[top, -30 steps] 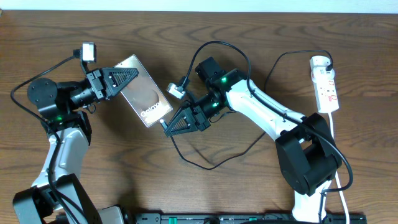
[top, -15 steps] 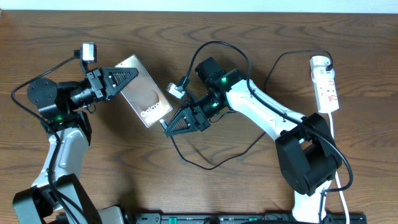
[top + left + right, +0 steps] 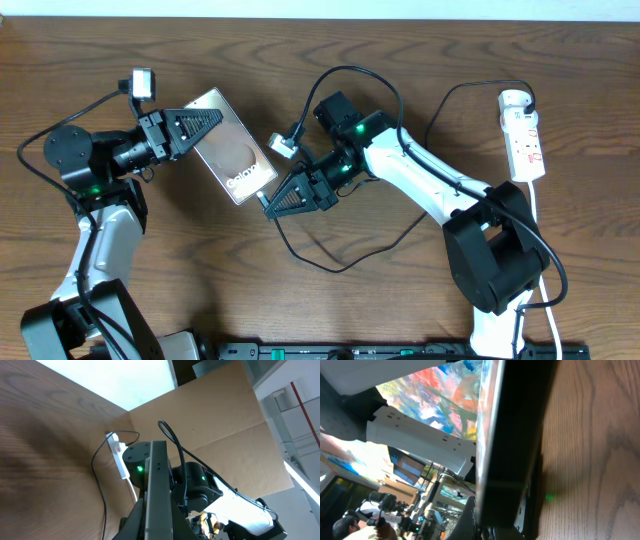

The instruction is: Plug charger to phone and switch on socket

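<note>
The phone (image 3: 232, 148), a brownish-grey glossy slab with white "Galaxy" text at its lower end, is held tilted above the table. My left gripper (image 3: 205, 123) is shut on its upper end; in the left wrist view the phone (image 3: 159, 490) shows edge-on between the fingers. My right gripper (image 3: 270, 203) is at the phone's lower end, shut on the charger's connector; the thin black charger cable (image 3: 330, 265) loops away from it. In the right wrist view the phone's edge (image 3: 512, 435) fills the middle. The white socket (image 3: 524, 136) lies at the far right, with the black plug in its top.
The socket's white cord (image 3: 540, 230) runs down the right side past the right arm's base (image 3: 498, 262). The left arm's base (image 3: 70, 155) stands at the left. The socket also shows small in the left wrist view (image 3: 119, 455).
</note>
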Action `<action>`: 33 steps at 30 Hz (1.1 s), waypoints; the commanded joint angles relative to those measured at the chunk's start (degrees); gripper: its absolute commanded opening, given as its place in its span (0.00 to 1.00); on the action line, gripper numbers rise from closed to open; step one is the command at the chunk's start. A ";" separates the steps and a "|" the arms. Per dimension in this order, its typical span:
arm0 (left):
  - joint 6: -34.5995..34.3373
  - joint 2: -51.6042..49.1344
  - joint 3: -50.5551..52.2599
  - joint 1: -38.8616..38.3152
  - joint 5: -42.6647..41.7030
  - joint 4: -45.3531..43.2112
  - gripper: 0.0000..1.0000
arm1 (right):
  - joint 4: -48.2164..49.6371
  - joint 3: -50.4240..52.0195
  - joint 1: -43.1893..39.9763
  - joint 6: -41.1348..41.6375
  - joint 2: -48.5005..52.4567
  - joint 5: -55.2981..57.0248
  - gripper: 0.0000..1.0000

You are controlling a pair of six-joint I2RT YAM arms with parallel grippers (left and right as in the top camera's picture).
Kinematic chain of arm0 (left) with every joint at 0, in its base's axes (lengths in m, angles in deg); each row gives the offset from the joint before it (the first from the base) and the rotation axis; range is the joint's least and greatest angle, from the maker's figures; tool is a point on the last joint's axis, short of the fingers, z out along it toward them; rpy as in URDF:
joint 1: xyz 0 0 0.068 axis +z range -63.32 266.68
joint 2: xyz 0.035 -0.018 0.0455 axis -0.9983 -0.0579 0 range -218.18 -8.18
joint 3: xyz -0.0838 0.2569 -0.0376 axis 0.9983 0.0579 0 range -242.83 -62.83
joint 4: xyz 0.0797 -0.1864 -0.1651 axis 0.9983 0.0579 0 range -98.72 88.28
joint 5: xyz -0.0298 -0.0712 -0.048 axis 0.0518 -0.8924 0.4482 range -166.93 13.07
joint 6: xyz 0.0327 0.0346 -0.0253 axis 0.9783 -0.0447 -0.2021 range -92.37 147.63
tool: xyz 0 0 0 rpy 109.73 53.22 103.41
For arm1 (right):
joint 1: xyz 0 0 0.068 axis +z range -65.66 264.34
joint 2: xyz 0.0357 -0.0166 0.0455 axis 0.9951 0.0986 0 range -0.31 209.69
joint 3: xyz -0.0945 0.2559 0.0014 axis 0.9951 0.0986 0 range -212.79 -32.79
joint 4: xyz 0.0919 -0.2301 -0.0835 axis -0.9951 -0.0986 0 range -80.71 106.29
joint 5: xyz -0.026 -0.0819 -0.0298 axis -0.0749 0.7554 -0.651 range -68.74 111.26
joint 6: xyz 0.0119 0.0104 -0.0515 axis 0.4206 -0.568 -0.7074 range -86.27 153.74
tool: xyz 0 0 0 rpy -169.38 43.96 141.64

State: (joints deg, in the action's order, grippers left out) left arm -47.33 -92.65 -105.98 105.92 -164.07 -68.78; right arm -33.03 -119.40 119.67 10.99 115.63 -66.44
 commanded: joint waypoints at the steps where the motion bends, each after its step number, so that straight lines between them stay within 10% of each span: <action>1: 0.35 0.98 -0.02 -0.11 -0.92 -0.50 0.07 | 0.57 -0.39 0.39 0.46 -0.66 -1.81 0.01; 33: 0.79 0.98 -0.02 -0.11 -2.89 -0.50 0.07 | 4.00 -0.39 0.26 3.93 -0.66 -1.81 0.01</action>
State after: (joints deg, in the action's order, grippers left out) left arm -47.09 -92.67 -105.98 106.01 -164.09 -68.80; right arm -29.47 -119.40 119.72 14.32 115.63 -66.40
